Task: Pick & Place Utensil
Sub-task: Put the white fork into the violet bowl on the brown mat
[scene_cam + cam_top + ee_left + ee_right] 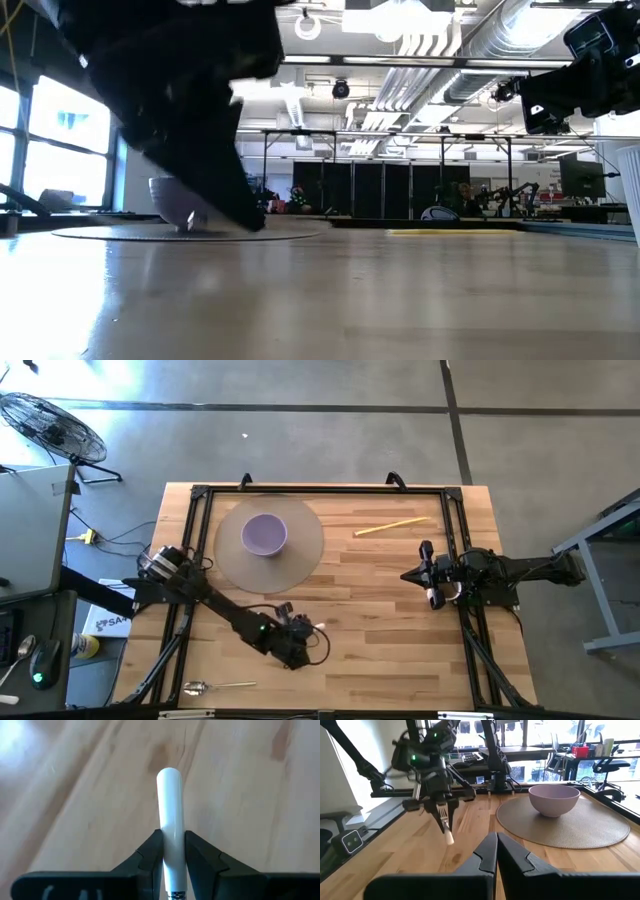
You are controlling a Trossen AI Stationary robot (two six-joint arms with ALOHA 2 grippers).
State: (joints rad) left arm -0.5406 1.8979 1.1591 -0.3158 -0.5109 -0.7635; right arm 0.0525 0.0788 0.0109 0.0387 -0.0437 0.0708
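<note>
My left arm reaches out low across the wooden table point(380, 610), and my left gripper point(173, 851) is clamped on a white utensil point(170, 815) whose handle juts out between the fingers point(150, 855), above the boards. From above, it sits near the table's front, well apart from the purple bowl point(265, 535) on its round mat point(305, 555). My right wrist view shows the utensil point(448, 834) hanging handle-down, clear of the wood. My right gripper point(497, 845) waits at the right side, fingers pressed together and empty.
</note>
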